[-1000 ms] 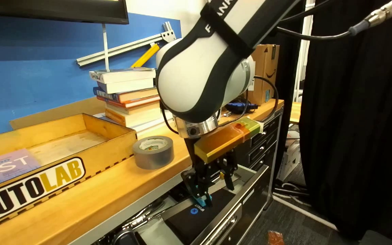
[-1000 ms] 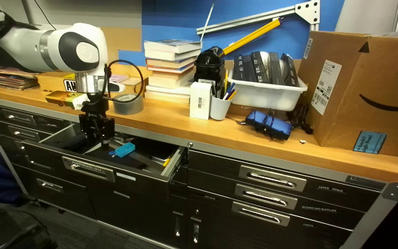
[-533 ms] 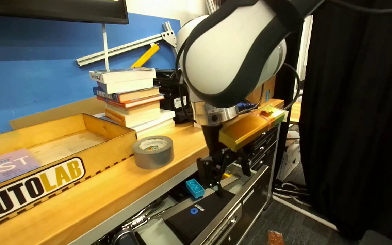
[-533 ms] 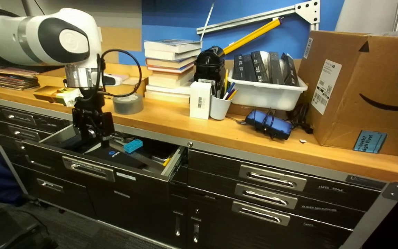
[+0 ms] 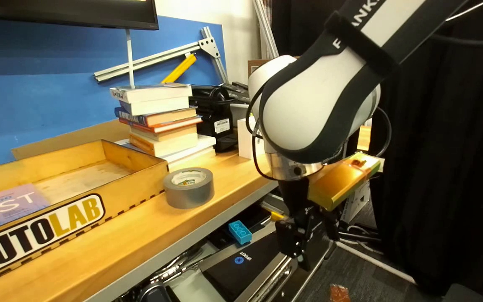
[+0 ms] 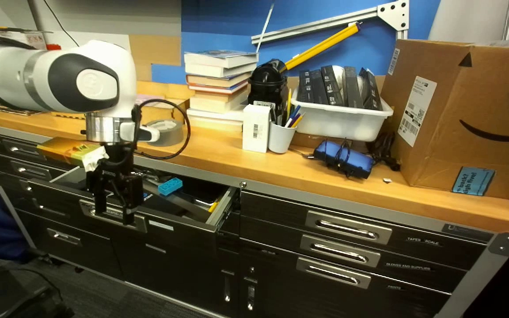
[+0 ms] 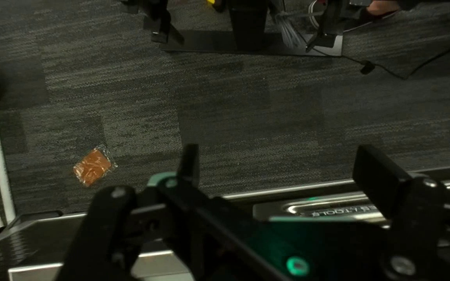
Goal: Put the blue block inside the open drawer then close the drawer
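The light-blue block (image 5: 240,232) lies inside the open drawer, beside a black case, towards the back; it also shows in an exterior view (image 6: 170,186). It is out of the wrist view. The drawer (image 6: 192,236) is pulled out, with its silvery pull rail (image 7: 295,206) below the fingers in the wrist view. My gripper (image 5: 319,247) is open and empty, with its fingers pointing down at the drawer's front. In an exterior view the fingers (image 6: 114,215) overlap the drawer front and handle. The fingertips (image 7: 279,162) stand wide apart; contact with the drawer cannot be told.
The black case (image 5: 245,258) and several tools fill the drawer. A wooden worktop (image 6: 219,152) above it bears a grey tape roll (image 5: 189,188), a wooden tray (image 5: 136,176), books (image 5: 157,121) and a cardboard box (image 6: 449,132). A gold-coloured part (image 5: 344,180) juts from my wrist.
A second ago the block was at my fingertips; it shifted slightly back and now lies apart from them. My gripper has moved away from it to the drawer's front and lower.
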Controlling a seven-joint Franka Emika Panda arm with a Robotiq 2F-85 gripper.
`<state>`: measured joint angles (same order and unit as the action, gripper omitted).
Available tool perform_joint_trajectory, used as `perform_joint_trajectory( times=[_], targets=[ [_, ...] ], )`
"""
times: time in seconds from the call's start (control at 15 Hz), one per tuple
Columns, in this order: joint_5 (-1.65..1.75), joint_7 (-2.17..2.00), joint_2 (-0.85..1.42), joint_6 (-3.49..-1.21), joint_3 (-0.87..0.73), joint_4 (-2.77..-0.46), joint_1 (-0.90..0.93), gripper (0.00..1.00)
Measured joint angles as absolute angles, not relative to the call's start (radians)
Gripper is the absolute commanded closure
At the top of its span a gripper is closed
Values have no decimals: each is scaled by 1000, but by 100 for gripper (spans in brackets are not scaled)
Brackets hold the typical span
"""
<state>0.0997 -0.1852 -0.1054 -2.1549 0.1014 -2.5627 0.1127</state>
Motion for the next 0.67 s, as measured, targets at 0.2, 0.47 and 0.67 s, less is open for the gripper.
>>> perform_joint_trajectory(
  times=[0.2,0.47,0.67],
  targets=[
    [99,-173,-56,-2181,100,-2560,111,0],
    [87,-158,2,-2224,95,-2558,106,0],
    [85,-180,26,-2261,91,-2551,101,0]
  ],
)
